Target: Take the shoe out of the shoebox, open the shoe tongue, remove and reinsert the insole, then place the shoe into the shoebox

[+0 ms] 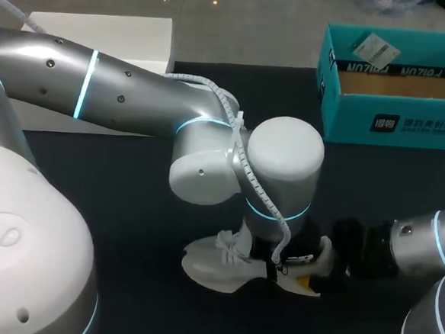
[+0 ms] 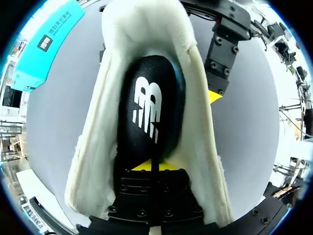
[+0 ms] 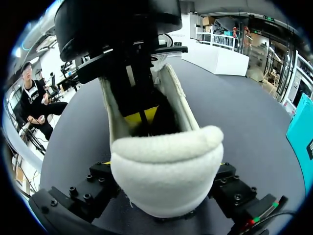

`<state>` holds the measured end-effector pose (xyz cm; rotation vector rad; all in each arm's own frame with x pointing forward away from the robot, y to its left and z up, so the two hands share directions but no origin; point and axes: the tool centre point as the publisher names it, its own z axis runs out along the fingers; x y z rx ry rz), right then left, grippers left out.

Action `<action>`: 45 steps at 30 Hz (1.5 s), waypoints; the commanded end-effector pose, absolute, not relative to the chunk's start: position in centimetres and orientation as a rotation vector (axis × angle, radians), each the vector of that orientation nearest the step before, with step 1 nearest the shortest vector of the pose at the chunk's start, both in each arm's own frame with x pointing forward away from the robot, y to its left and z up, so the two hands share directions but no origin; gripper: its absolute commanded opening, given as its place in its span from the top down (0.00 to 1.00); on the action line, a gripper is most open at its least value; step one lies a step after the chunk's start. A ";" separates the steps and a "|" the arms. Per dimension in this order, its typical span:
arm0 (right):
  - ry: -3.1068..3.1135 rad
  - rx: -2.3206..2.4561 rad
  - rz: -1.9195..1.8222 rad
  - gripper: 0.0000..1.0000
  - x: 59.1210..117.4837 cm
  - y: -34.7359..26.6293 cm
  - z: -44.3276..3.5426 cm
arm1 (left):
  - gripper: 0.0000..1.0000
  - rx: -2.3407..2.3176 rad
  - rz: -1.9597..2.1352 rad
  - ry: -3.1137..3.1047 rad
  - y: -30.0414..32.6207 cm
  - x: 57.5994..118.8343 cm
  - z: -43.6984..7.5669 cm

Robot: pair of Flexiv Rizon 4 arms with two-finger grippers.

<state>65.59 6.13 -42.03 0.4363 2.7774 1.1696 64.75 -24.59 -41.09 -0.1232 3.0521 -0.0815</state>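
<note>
Near the dark table's (image 1: 113, 197) front edge, the white shoe (image 1: 219, 268) sat with its heel clamped between the right gripper's (image 3: 164, 164) widely spread jaws. Down inside the opening, the left gripper (image 2: 149, 167) pinched its narrow jaws on the black insole (image 2: 149, 107) (a thin, bowed sheet with a white logo). Fuzzy, fleece-like fabric edged the collar. Well apart stood the teal cardboard shoebox (image 1: 394, 110), open.

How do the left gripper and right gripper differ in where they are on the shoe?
The left gripper sits inside the shoe opening, over the black insole; the right gripper is outside, shut on the heel. The left gripper comes from above, the right gripper from the side. Both are at one shoe.
</note>
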 end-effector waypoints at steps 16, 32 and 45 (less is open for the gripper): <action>2.778 0.439 1.163 1.00 65.6 6.1 -42.2 | 1.00 -0.188 -0.776 3.121 -21.7 65.6 -33.2; 2.778 0.439 1.163 1.00 65.6 6.1 -42.2 | 0.61 -0.074 -0.903 3.136 -23.9 64.4 -31.8; 2.778 0.439 1.163 1.00 65.6 6.1 -42.2 | 0.42 -0.063 -0.677 3.178 -25.1 63.6 -34.4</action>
